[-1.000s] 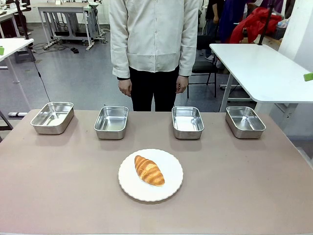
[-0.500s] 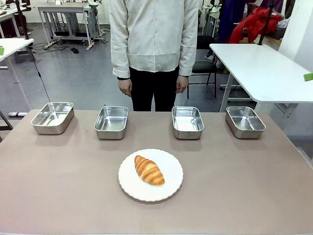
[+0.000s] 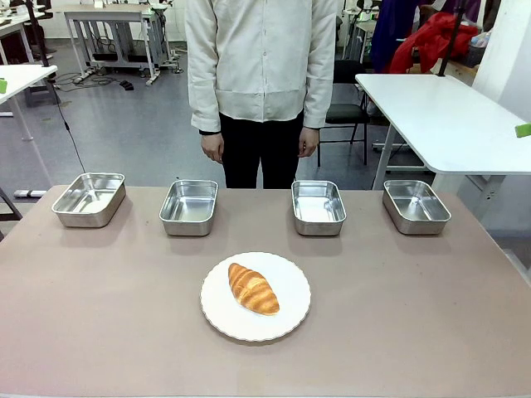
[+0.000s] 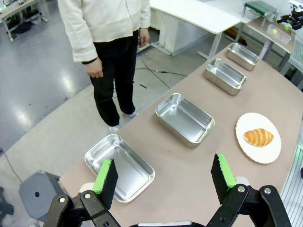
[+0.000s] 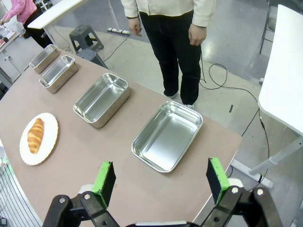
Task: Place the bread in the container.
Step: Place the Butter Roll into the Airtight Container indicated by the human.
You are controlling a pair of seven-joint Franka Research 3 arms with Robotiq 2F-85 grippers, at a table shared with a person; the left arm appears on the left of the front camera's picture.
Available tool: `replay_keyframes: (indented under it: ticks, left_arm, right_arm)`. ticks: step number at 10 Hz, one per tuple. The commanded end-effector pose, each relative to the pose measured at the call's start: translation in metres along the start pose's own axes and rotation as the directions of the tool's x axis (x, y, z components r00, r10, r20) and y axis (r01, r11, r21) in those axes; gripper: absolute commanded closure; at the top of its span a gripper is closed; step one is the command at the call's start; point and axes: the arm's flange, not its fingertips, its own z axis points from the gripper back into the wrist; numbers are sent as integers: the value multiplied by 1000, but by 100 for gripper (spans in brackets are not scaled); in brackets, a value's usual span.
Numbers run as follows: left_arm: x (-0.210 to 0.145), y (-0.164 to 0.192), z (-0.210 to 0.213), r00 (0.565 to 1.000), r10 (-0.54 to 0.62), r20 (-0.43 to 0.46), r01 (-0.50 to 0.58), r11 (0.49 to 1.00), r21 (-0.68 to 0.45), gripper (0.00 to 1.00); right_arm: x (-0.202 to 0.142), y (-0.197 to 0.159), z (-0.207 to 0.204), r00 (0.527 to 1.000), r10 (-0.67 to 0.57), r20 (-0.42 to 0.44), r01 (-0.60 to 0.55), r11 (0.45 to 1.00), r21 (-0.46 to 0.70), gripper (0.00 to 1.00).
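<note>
The bread [image 3: 253, 288], a golden-brown croissant, lies on a round white plate [image 3: 290, 319] in the middle of the table. Several look-alike steel trays stand in a row along the far edge, and nothing marks which is the container: two of them are a left-of-middle tray [image 3: 187, 227] and a right-of-middle tray [image 3: 319, 228]. My left gripper [image 4: 164, 161] hangs open high over the table's left end, with the bread [image 4: 258, 137] far off. My right gripper [image 5: 160, 163] hangs open high over the right end, again far from the bread [image 5: 35, 135]. Both grippers hold nothing.
A person in a cream jacket [image 3: 262, 58] stands at the far side behind the trays, hands hanging down. A white table [image 3: 448, 116] stands at the back right, beyond my table. Bare brown tabletop [image 3: 415, 315] surrounds the plate.
</note>
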Motion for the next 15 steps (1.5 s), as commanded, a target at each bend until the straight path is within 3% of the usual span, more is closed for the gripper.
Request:
replay_keyframes:
  ticks: [1, 15]
  left_arm:
    - [1, 0, 1, 1000, -4, 13, 4, 1000, -9, 0]
    - [1, 0, 1, 1000, -4, 13, 4, 1000, -9, 0]
  right_arm:
    - [1, -1, -1, 1000, 0, 18, 0, 1000, 6, 0]
    - [1, -1, -1, 1000, 0, 18, 0, 1000, 6, 0]
